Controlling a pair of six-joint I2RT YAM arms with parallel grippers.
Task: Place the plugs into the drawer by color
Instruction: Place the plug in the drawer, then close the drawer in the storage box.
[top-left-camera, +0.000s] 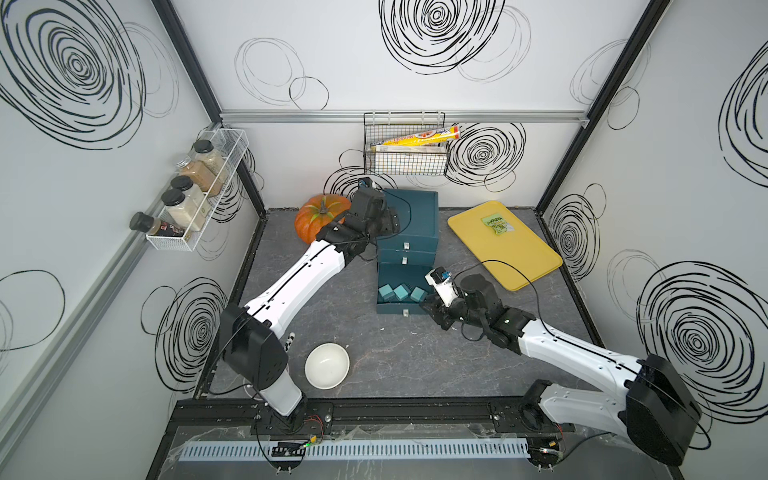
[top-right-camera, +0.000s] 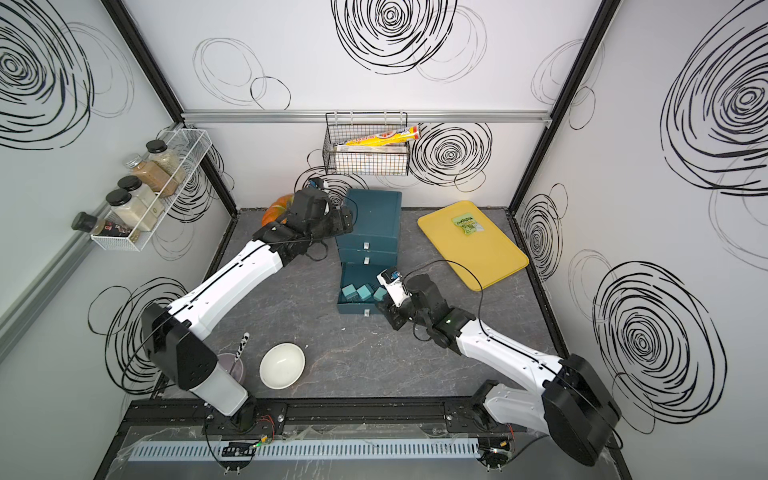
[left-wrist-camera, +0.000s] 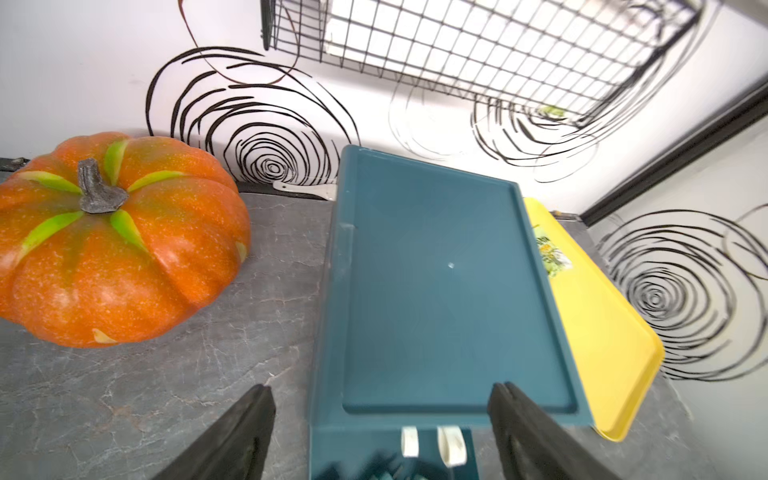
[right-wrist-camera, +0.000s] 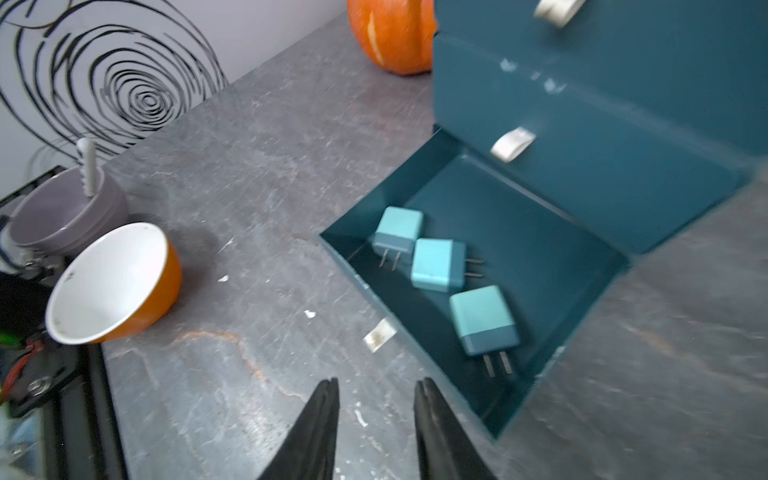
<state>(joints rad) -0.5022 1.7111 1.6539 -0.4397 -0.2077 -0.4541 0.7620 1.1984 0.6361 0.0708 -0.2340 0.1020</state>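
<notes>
- The right jaws stand a little apart with nothing between them. They hang above the tabletop, just beside the front corner of the open bottom drawer.
- The left jaws are spread wide and empty, held over the left edge of the drawer chest. One tip is above its top panel, and the other is off to the side, over the tabletop.
- Three teal plugs lie close together on their sides on the bottom drawer's floor, their prongs showing. The two drawers above are shut, each with a small white handle.
- The right wrist view shows the white bowl has an orange outside, which cannot be seen in either top view.
- A purple cup holding a utensil stands just beside the bowl. It shows in one top view, but in the other the left arm hides it.
- No view takes in the whole pumpkin, which stands beside the chest.
- The yellow tray carries a green packet. Its print is too small to read.
- The wire basket on the back wall holds a long yellow box. Its red lettering is illegible.
- A white wire rack on the side wall holds spice jars. Their labels are unreadable.
</notes>
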